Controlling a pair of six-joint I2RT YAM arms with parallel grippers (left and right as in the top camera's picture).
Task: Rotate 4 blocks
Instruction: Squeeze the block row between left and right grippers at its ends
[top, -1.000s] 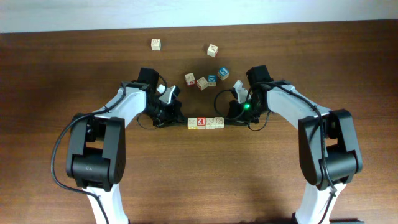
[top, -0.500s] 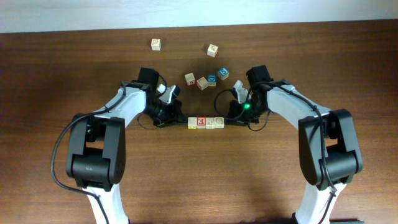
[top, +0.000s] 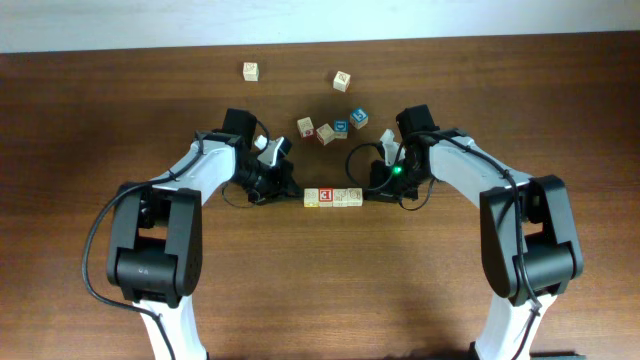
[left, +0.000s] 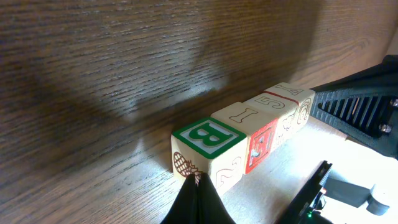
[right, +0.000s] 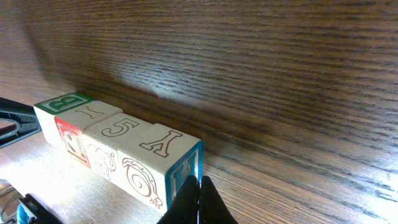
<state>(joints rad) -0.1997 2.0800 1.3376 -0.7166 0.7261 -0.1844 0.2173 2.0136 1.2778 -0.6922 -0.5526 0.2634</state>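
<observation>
- Blocks, where are they?
- The four blocks sit in one row in the middle of the table, side by side and touching. Their sides read B, I, 5, Y.
- What are the two grippers doing?
- The left gripper is closed tight and holds nothing. Its tip touches the end of the B block. The right gripper is closed tight too, with nothing in it. Its tip touches the blue side of the Y block at the other end.
- So which step is this?
- I think the row is pinched from both ends, ready to be turned. How far it must turn I cannot tell.
- What does the next move need?
- I think both tips must push the same, one going away and one coming near, so the row swings as one piece. If one pushes harder, the row may bend and break apart. The loose blocks farther back are near, so the row should not swing into them.
</observation>
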